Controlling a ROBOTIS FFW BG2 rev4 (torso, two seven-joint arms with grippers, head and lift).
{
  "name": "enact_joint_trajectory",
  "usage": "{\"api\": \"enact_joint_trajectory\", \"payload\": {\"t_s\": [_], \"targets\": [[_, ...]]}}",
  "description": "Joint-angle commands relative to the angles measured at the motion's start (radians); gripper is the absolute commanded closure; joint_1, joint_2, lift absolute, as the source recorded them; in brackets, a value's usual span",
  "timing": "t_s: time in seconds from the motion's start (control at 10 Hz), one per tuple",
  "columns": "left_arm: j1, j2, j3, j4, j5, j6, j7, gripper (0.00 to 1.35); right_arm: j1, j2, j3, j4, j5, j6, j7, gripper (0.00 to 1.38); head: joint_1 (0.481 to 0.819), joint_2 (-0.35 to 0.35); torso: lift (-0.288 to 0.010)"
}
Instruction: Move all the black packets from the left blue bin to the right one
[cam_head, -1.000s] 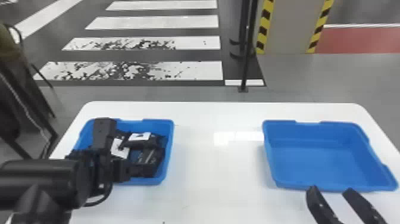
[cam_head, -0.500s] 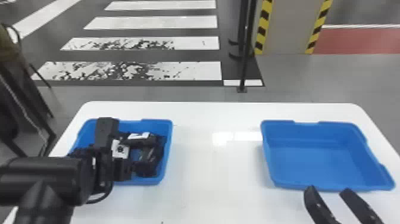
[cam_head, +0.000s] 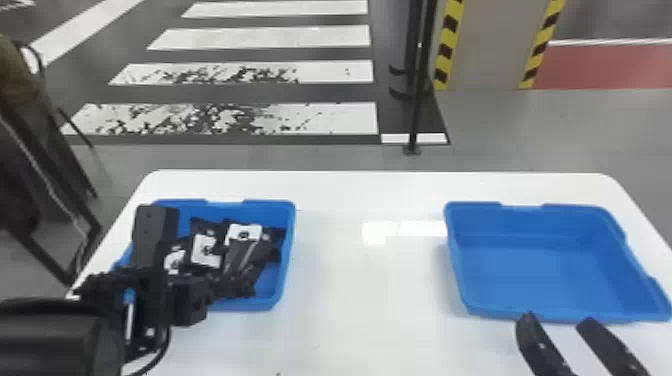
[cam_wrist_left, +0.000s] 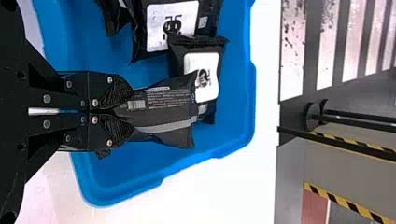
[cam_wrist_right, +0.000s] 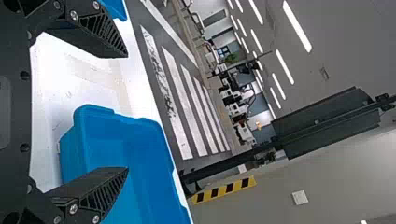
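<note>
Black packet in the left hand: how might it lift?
The black packet is probably pliable, since it narrows where the left hand pinches it. Held at one end, it may sag. Its flat far edge suggests it won't readily roll.

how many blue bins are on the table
2, both on the table: the left blue bin, holding black packets, and the right blue bin, just beyond the right gripper.

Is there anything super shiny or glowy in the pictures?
Head view: a bright patch of glare on the white table, between the two bins; left wrist view: the tabletop looks nearly pure white beyond the left blue bin; right wrist view: the ceiling lights glow as white strips.
</note>
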Motion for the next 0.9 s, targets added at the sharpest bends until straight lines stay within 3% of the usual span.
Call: {"api": "enact_joint_trajectory", "payload": {"t_s": [0.0, 0.3, 0.5, 0.8], "targets": [[0.093, -0.003, 0.004, -0.141, 0.023, 0.0, -0.006, 1.21, -0.01, 0.001, 0.003, -0.007, 0.002, 0.002, 0.012, 0.17, 0.695, 0.065, -0.14], [0.167, -0.006, -0.074, -0.178, 0.126, -0.238, -0.039, 1.21, -0.061, -0.003, 0.007, -0.022, 0.006, 0.029, 0.077, 0.17, 0.695, 0.022, -0.14], [0.145, 0.009, -0.184, -0.176, 0.164, -0.312, -0.044, 1.21, -0.12, -0.003, 0.019, -0.039, -0.023, 0.122, 0.137, 0.17, 0.695, -0.052, -0.14], [0.083, 0.037, -0.317, -0.139, 0.212, -0.405, -0.046, 1.21, -0.216, -0.006, 0.053, -0.007, -0.069, 0.166, 0.188, 0.17, 0.695, -0.117, -0.14]]}}
